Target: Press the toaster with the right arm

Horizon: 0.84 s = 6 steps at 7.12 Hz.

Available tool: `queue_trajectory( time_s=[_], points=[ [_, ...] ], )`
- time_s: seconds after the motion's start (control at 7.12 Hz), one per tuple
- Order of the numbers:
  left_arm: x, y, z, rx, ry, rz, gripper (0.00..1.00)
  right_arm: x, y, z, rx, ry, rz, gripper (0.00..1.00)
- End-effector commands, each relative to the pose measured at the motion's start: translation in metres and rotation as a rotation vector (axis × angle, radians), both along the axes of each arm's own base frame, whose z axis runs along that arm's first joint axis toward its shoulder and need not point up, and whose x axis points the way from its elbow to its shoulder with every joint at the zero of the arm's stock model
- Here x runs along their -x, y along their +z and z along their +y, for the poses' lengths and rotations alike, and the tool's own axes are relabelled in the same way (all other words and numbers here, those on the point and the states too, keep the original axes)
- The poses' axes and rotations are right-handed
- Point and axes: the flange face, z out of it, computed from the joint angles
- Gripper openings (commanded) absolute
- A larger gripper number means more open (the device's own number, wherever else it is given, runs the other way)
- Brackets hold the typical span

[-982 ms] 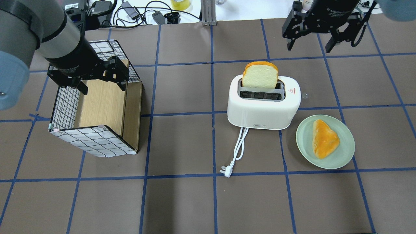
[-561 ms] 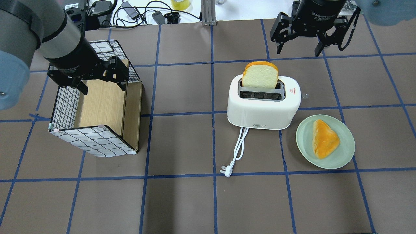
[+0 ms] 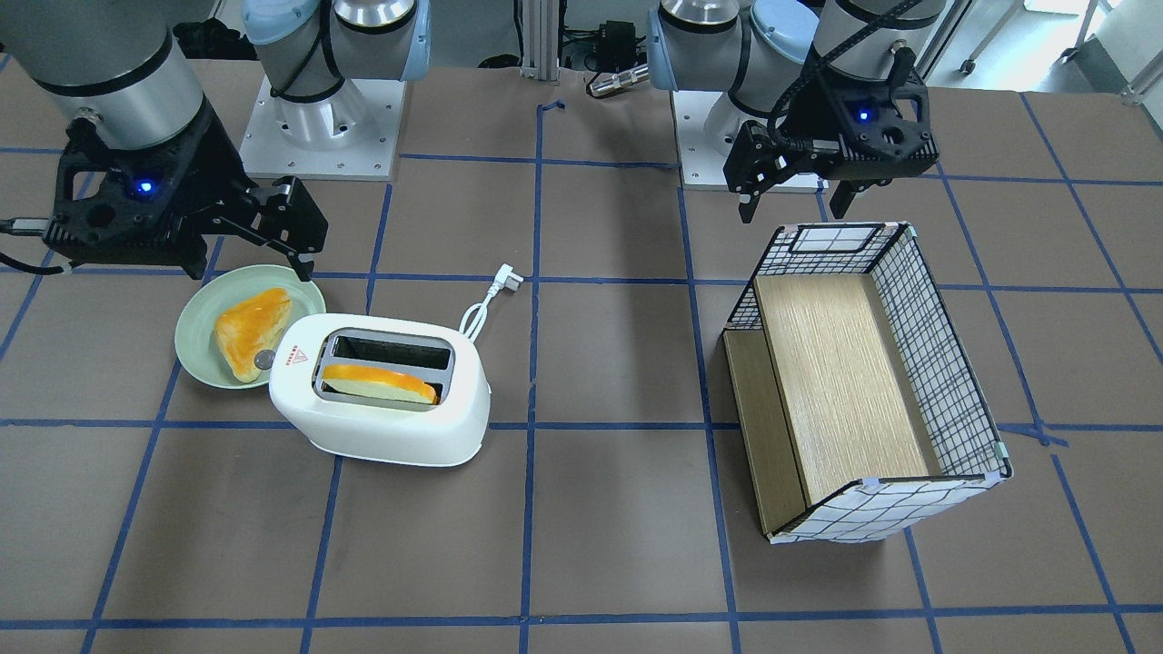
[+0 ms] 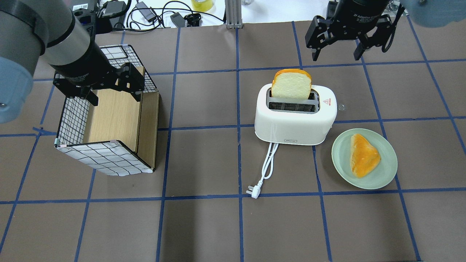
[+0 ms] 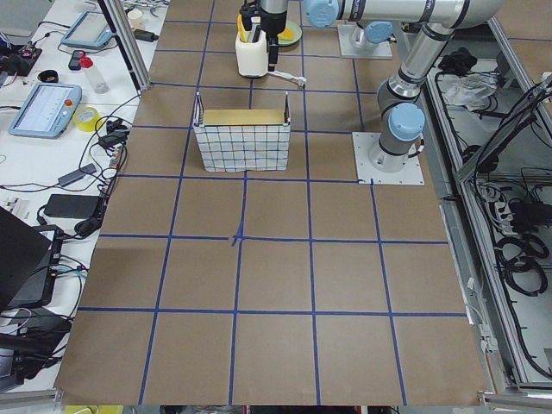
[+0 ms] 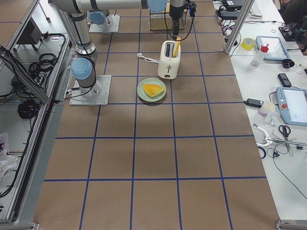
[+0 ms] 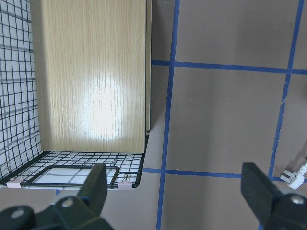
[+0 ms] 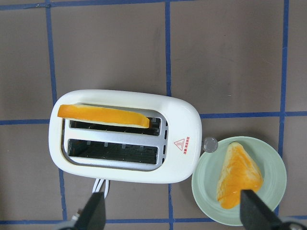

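The toaster sits below the right gripper, whose fingers are spread wide and hold nothing. Its grey knob lies off toward one finger's side, sticking out from the toaster's end. Best to centre over the knob, then push straight down.

Bright, even overhead light. Toaster throws short, soft shadow. White glare patch on wooden panel. Side views distant, coarse.
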Motion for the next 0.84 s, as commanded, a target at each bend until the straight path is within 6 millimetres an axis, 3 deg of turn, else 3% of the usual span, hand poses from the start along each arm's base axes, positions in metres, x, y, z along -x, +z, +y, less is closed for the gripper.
queue_trajectory(
  time_s=[0.0,0.28,0.56,0.7],
  points=[
    [0.0,0.0,0.0,0.0,0.0,0.0,1.0,0.012,-0.003,0.001,-0.005,0.004,0.001,0.98],
    [0.0,0.0,0.0,0.0,0.0,0.0,1.0,0.014,0.002,0.001,0.019,-0.001,0.003,1.0],
    [0.0,0.0,0.0,0.0,0.0,0.0,1.0,0.015,-0.012,0.016,0.041,-0.012,0.004,1.0],
    [0.0,0.0,0.0,0.0,0.0,0.0,1.0,0.016,-0.012,0.014,0.086,-0.017,0.02,1.0]
  ],
)
